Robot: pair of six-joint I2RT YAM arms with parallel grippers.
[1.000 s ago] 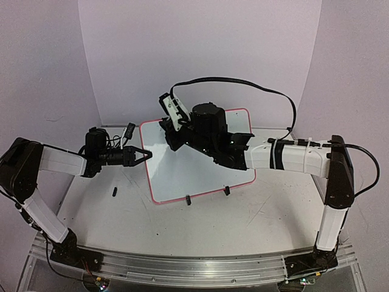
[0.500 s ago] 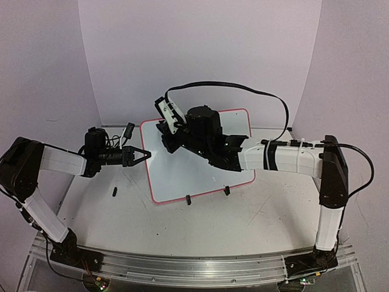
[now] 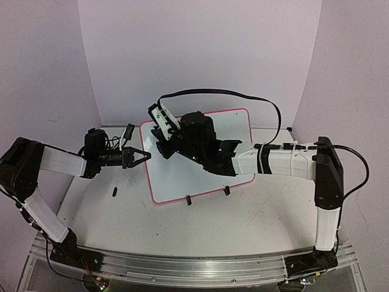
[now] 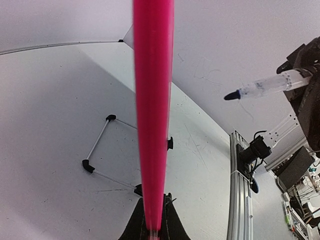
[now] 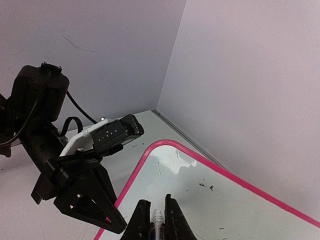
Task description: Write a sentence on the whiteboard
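The whiteboard (image 3: 194, 167), glossy white with a pink frame, stands tilted in the middle of the table. My left gripper (image 3: 140, 156) is shut on its left edge; in the left wrist view the pink frame (image 4: 152, 110) runs up from between the fingertips (image 4: 171, 227). My right gripper (image 3: 163, 145) hovers over the board's upper left part, shut on a marker (image 5: 158, 218). The marker (image 4: 267, 85) with its dark tip also shows in the left wrist view. The board (image 5: 220, 200) bears a few small dark marks near its corner.
Two black clip feet (image 3: 188, 199) (image 3: 226, 190) sit on the board's near edge. A small black piece (image 3: 114, 192) lies on the table left of the board. A thin wire stand (image 4: 100, 150) shows behind the board. A metal rail (image 3: 182, 267) runs along the near edge.
My right arm has moved left across the board with the marker, toward the upper left corner. My left gripper has stayed on the board's left edge.
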